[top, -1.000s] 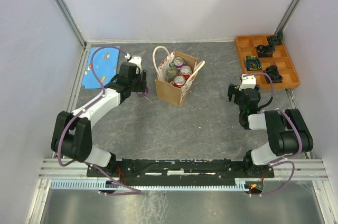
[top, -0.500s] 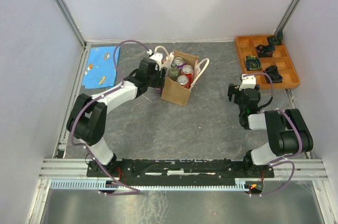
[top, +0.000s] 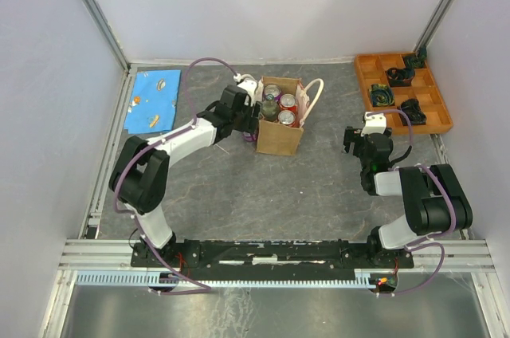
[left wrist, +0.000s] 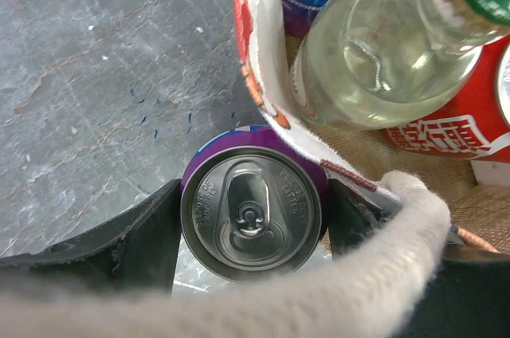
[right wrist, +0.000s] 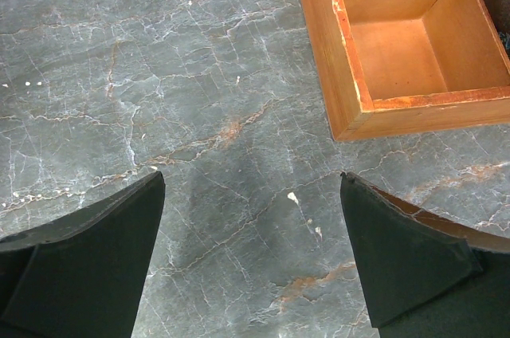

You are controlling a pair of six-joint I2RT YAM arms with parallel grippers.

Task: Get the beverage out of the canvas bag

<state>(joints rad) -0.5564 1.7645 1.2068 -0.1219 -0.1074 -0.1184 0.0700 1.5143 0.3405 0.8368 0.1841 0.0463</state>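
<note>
Left jaws clamped across the sides of the purple can (left wrist: 251, 212), a grip that presumably keeps it upright: long axis vertical, pull-tab lid facing the wrist camera. The can sits outside the canvas bag (top: 279, 137), just beside its wall, over the counter (left wrist: 96, 75); a bottle (left wrist: 382, 59) and a red can (left wrist: 454, 127) stand inside. Right jaws apart, idle near the orange tray (right wrist: 343, 75).

Plain white walls (top: 263, 3) enclose a grey marbled table (top: 319, 186); metal rails (top: 96, 13) climb its far corners.
</note>
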